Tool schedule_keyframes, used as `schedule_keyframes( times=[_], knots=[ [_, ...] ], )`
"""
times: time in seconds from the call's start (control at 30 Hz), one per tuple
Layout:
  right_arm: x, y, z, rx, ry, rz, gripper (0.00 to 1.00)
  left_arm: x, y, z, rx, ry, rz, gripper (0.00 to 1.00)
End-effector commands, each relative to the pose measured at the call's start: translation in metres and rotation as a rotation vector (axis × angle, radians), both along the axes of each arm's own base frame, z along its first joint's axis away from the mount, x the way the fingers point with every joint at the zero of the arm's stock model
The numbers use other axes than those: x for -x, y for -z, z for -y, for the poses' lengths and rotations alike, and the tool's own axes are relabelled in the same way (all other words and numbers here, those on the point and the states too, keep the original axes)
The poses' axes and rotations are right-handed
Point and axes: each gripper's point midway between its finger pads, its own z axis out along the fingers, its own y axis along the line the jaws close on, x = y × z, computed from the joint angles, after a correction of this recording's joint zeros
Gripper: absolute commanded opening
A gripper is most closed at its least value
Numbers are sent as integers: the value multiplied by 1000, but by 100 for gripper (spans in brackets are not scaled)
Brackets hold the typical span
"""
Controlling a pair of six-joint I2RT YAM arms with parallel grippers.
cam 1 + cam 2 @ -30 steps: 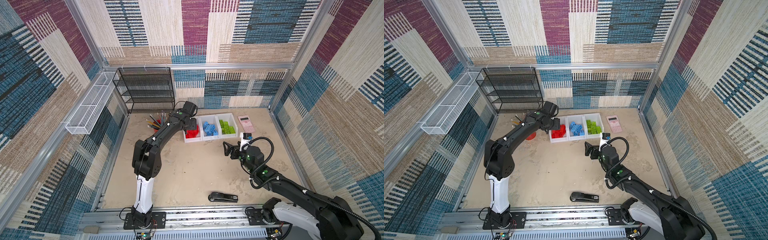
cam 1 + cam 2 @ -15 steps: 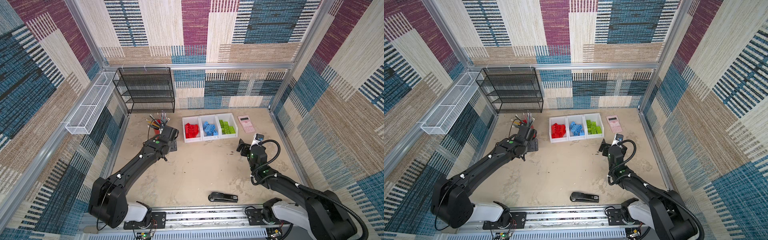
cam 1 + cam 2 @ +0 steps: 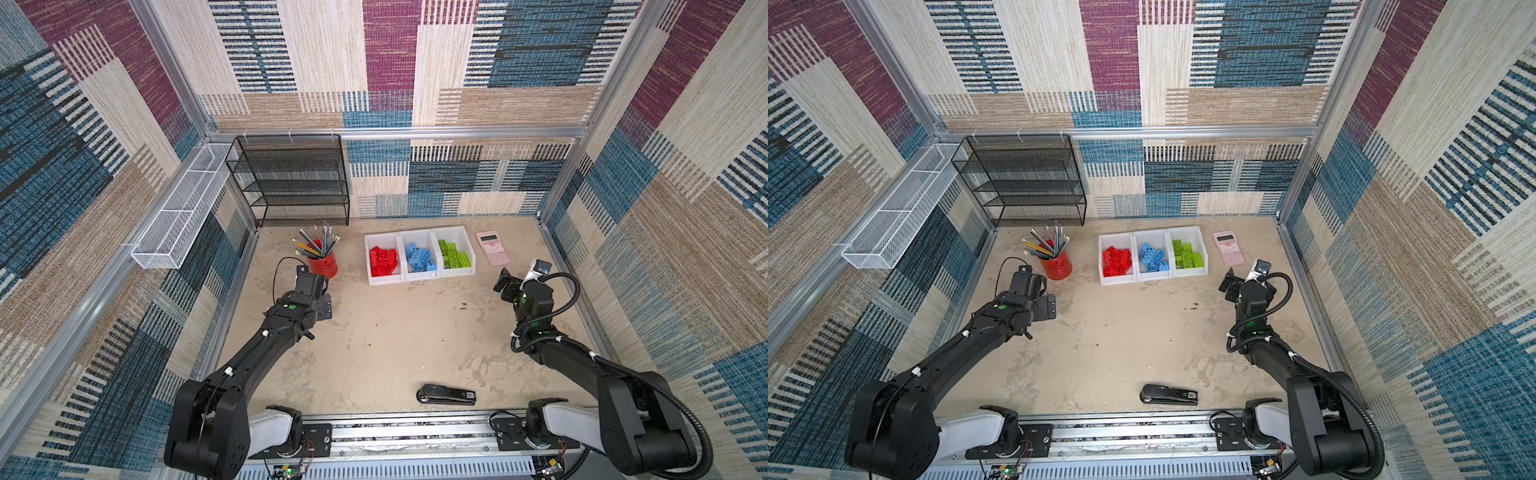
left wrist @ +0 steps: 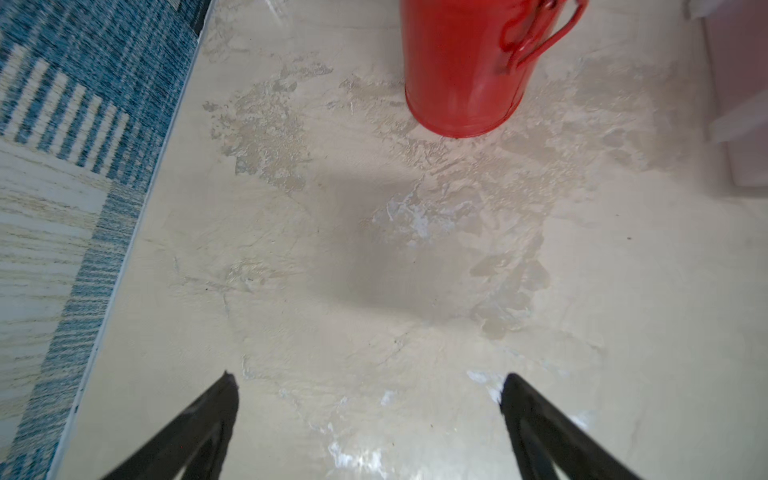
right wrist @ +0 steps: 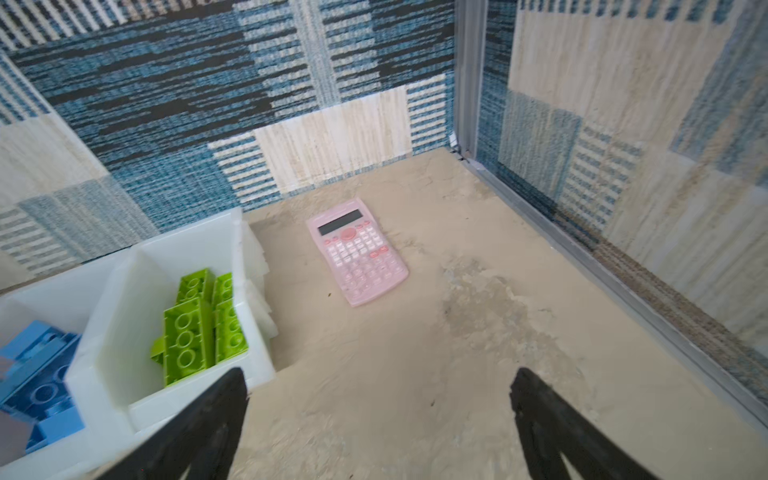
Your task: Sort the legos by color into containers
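Three white containers (image 3: 384, 280) stand in a row at the back middle in both top views. The left one holds red legos (image 3: 383, 261), the middle one blue legos (image 3: 420, 257), the right one lime green legos (image 3: 455, 259). The right wrist view shows the green legos (image 5: 195, 328) and blue legos (image 5: 37, 374) inside their bins. My left gripper (image 4: 368, 376) is open and empty above bare floor, close in front of the pencil cup. My right gripper (image 5: 378, 374) is open and empty, to the right of the bins near the calculator.
A red pencil cup (image 3: 322, 266) stands left of the bins. A pink calculator (image 3: 492, 247) lies right of them. A black stapler (image 3: 446, 394) lies near the front edge. A black mesh shelf (image 3: 291, 178) stands at the back left, and a white wire tray (image 3: 178, 224) hangs on the left wall.
My left arm has pulled back from the red bin to the floor by the pencil cup, and its jaws have opened. My right arm has drawn away to the right.
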Motion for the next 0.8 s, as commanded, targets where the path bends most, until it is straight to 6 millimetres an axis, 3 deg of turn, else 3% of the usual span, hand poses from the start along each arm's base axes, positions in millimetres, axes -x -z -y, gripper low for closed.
schedule_keyframes(
  times=[0.0, 0.13, 0.33, 0.47, 0.57, 0.63, 0.77],
  knots=[
    [-3, -4, 0, 47, -27, 58, 100, -34, -5, -5, 51, 15, 118, 99],
    [-15, 8, -4, 54, -51, 60, 100, -63, 0, -23, 75, -15, 161, 99],
    [-44, 33, -8, 92, -86, -55, 100, -98, 25, -24, 49, 36, 138, 98],
    [-49, 33, 0, 160, -61, -66, 100, -103, 37, -34, 12, 38, 125, 98],
    [-43, 21, 11, 185, 5, 8, 100, -106, 29, -43, 8, 24, 211, 98],
    [-39, 20, 7, 185, -27, 38, 100, -105, 32, -45, 42, 27, 210, 97],
    [-31, 13, 7, 185, -28, 84, 100, -97, 23, -34, 65, 94, 293, 95]
  ],
)
